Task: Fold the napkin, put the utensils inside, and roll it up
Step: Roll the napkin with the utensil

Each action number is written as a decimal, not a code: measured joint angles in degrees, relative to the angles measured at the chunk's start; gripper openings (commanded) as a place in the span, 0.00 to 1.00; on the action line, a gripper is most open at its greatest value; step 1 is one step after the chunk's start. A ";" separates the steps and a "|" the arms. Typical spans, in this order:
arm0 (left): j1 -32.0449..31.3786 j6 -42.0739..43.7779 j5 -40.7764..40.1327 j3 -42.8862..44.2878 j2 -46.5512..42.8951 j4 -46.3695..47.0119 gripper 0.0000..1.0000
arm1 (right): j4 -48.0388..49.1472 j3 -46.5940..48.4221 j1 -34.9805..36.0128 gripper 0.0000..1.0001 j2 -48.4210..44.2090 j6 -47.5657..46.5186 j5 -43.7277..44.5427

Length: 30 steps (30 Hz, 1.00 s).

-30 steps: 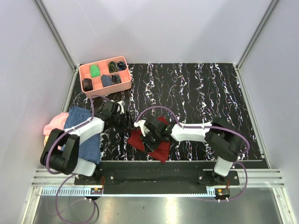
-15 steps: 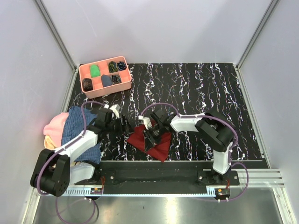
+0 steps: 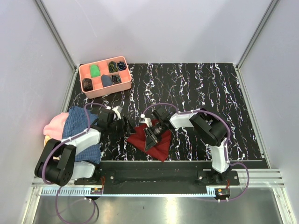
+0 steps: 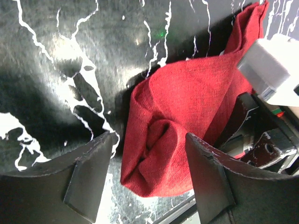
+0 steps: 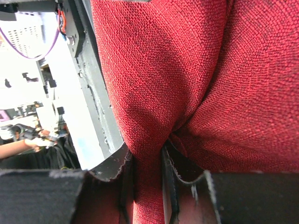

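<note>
The dark red napkin (image 3: 161, 148) lies bunched near the table's front edge, between my two grippers. My left gripper (image 3: 128, 128) is at its left end. In the left wrist view this gripper (image 4: 148, 140) is open, and its fingers stand either side of a rolled fold of the napkin (image 4: 187, 93) without pinching it. My right gripper (image 3: 150, 139) is on top of the cloth. In the right wrist view it (image 5: 148, 158) is shut on a pinched ridge of the napkin (image 5: 163, 56). The utensils are out of view.
A salmon bin (image 3: 122, 59) with several compartments of small items stands at the back left. A blue checked cloth (image 3: 77, 123) and a pink cloth (image 3: 53, 125) are piled at the left edge, under my left arm. The metal front rail (image 3: 163, 172) runs just beyond the napkin.
My left gripper has drawn closer to the napkin's left end and opened wider. My right gripper has turned while it stays shut on the cloth.
</note>
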 measured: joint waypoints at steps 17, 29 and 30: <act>-0.04 -2.36 4.61 -1.18 3.32 5.44 0.00 | -2.19 3.67 -3.04 0.21 6.67 -0.74 -10.93; -0.04 -1.14 5.31 3.96 7.85 -1.18 0.00 | -6.01 4.44 -4.48 0.69 -1.18 1.44 -1.49; -0.04 -0.90 5.49 5.05 8.70 -2.45 0.00 | -6.14 4.44 -4.59 0.69 -3.19 1.36 1.64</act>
